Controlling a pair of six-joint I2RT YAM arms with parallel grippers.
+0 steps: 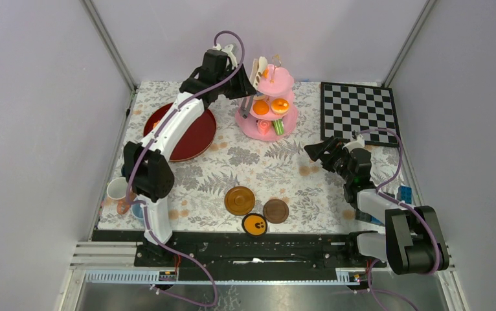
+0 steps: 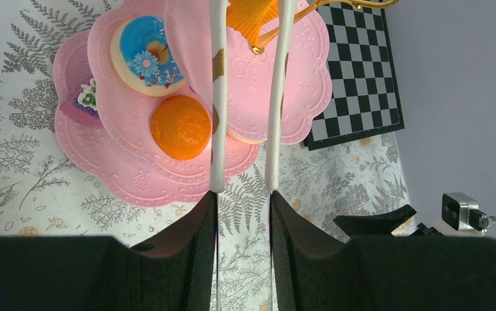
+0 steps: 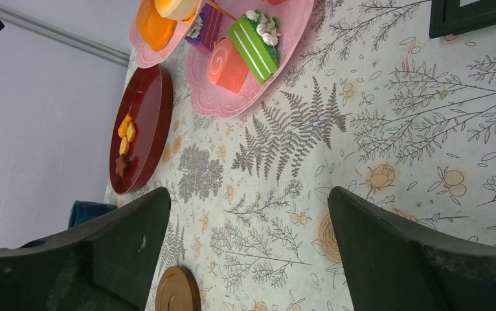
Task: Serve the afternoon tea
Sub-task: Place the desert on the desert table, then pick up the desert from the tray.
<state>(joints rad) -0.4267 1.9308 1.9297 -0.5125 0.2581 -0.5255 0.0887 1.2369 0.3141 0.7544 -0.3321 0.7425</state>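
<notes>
The pink three-tier cake stand [image 1: 266, 131] stands at the back middle and holds an orange pastry [image 2: 180, 127], a blue-iced doughnut [image 2: 145, 55], a green slice [image 3: 253, 45] and a pink roll [image 3: 227, 65]. My left gripper [image 1: 253, 76] hovers at the stand's upper tiers, shut on a pair of pale tongs that shows in the left wrist view as two long white arms [image 2: 218, 97] above the stand [image 2: 135, 184]. My right gripper [image 1: 315, 150] hangs open over bare cloth right of centre, nothing between its fingers [image 3: 129, 240]. Two brown saucers [image 1: 239, 200] [image 1: 275, 210] lie near the front.
A dark red round tray [image 1: 190, 139] at the back left carries a star biscuit [image 3: 121, 165] and small orange pieces [image 3: 127, 133]. A white cup [image 1: 116, 189] and blue cups [image 1: 138, 210] stand at the left edge. An orange face disc [image 1: 255, 224] lies in front. The chessboard [image 1: 359, 113] is back right, blocks [image 1: 404, 193] far right.
</notes>
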